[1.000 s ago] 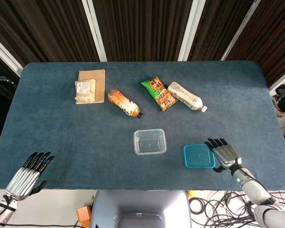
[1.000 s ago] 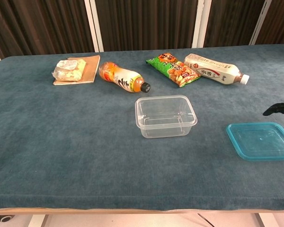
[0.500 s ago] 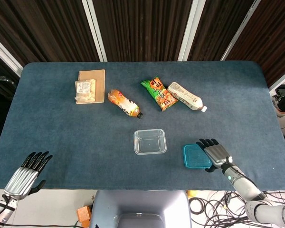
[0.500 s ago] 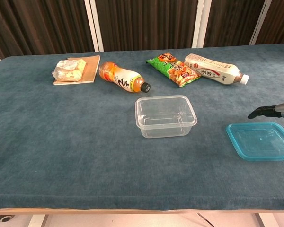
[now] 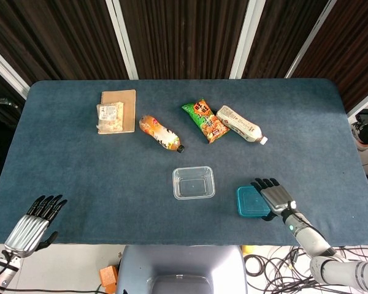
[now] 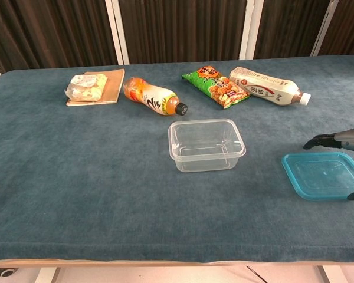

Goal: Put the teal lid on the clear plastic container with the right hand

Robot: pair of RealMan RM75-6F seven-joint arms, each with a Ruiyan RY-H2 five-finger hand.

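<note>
Teal lid half under right robot hand

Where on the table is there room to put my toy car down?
Plenty of bare cloth left of the clear container, below the notebook. The back middle is crowded with two bottles and a snack bag. Front right holds the teal lid and right hand.

A blue felt-covered desk fills the head view. The clear rectangular plastic container sits open just below centre, and the flat teal square lid lies at its four o'clock, a little apart. The right hand, metal-backed with dark fingers spread, lies over the lid's right edge. The left hand hovers open at the desk's seven o'clock corner.
</note>
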